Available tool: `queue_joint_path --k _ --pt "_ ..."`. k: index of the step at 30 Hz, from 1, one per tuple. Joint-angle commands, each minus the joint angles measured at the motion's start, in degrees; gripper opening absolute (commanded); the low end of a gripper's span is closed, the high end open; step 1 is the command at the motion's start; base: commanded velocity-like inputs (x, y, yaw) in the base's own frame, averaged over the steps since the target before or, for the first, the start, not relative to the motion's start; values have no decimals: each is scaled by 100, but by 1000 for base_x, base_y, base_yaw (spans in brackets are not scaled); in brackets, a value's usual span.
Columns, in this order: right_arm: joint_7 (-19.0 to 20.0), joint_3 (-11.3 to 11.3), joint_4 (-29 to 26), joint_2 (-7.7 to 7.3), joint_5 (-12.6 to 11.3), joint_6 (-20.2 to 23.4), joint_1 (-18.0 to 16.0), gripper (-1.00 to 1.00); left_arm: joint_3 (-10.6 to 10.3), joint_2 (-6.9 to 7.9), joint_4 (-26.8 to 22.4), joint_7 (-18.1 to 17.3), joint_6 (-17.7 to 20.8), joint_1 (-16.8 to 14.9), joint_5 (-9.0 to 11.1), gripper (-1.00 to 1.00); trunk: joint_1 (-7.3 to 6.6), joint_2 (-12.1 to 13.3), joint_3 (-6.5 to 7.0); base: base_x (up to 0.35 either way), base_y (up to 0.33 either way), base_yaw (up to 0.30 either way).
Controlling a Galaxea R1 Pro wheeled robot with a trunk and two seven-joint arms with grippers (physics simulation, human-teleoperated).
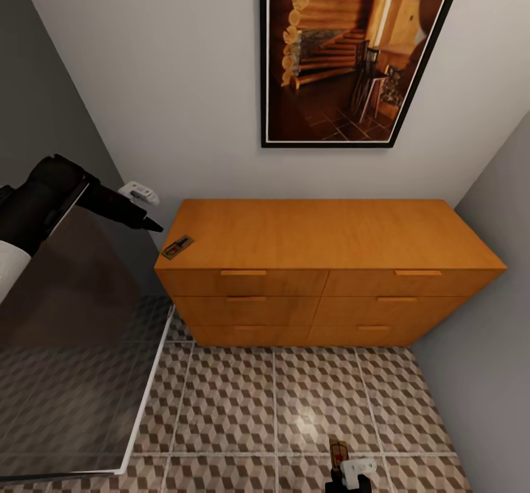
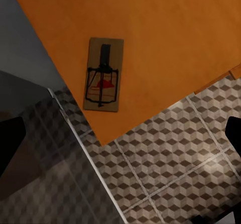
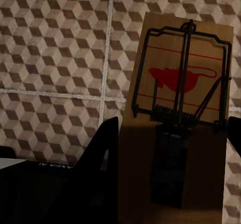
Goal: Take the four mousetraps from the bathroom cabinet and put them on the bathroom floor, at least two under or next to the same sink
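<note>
The orange-brown cabinet [image 1: 324, 235] stands against the wall with all six drawers closed. One mousetrap [image 1: 178, 246] lies flat on its top at the front left corner, and appears again as the mousetrap [image 2: 104, 74] in the left wrist view. My left gripper [image 1: 149, 222] hovers just left of that corner, above the trap, open with its fingers [image 2: 10, 143] wide apart. Low over the bathroom floor [image 1: 294, 397], my right gripper [image 1: 347, 472] is shut on a second mousetrap [image 3: 181, 83], which stands out past the fingers [image 3: 104, 153].
A glass shower panel [image 1: 81, 316] with darker tiles behind it stands at the left, close to the cabinet's side. Grey walls close in on the left and right. A framed picture [image 1: 353, 51] hangs above the cabinet.
</note>
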Motion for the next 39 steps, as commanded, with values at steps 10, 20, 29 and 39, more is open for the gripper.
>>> queue_joint_path --k 10,20,29,39 --pt "56 22 11 1 -75 -25 -7 -100 -11 3 -15 -65 20 -7 -52 100 3 -10 -51 0 0 0" --pt "56 22 11 1 -75 -26 -7 -100 -19 3 2 -65 20 -7 -48 100 3 -10 -94 0 0 0" --pt "56 22 11 1 -75 -27 -7 -100 -12 2 192 -60 20 -7 -48 100 3 -10 -135 0 0 0" --pt "56 22 18 -25 -66 -27 -7 -100 -8 4 219 -56 22 -7 -48 100 3 -10 -159 0 0 0"
